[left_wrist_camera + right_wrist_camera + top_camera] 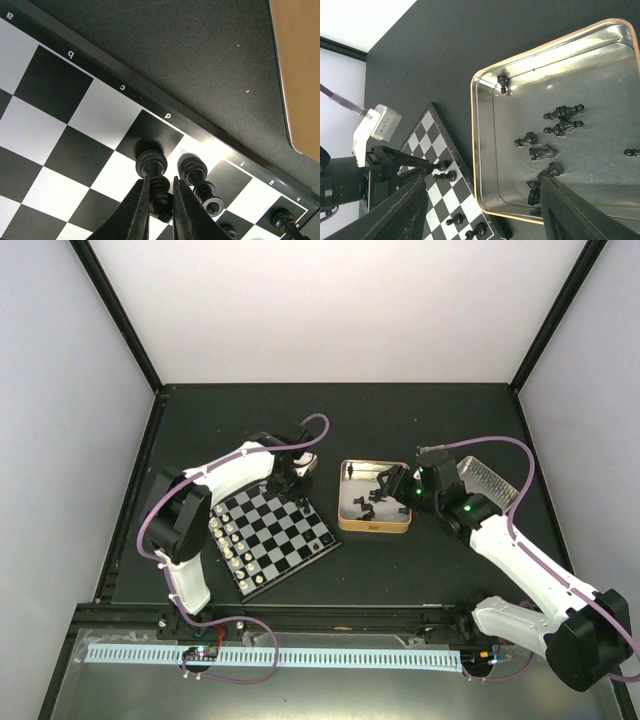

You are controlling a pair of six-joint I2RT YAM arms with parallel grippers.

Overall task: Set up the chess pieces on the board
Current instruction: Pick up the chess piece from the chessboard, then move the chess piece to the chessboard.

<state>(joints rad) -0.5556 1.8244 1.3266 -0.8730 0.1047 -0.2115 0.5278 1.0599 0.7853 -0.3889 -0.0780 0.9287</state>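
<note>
The board (272,537) lies left of centre, with cream pieces along its left edge and a few black pieces near its right edge. In the left wrist view my left gripper (161,197) is shut on a black chess piece (152,170) standing on the board's (60,115) back row; another black piece (200,182) stands next to it. In the top view the left gripper (291,487) is at the board's far corner. My right gripper (388,490) is open above the tin (374,527). Several black pieces (562,120) lie in the tin (485,150).
The gold-rimmed tin sits right of the board on the black table. A clear ridged lid (490,480) lies behind the right arm. The board (445,200) and the left gripper also show in the right wrist view. Purple cables loop over both arms.
</note>
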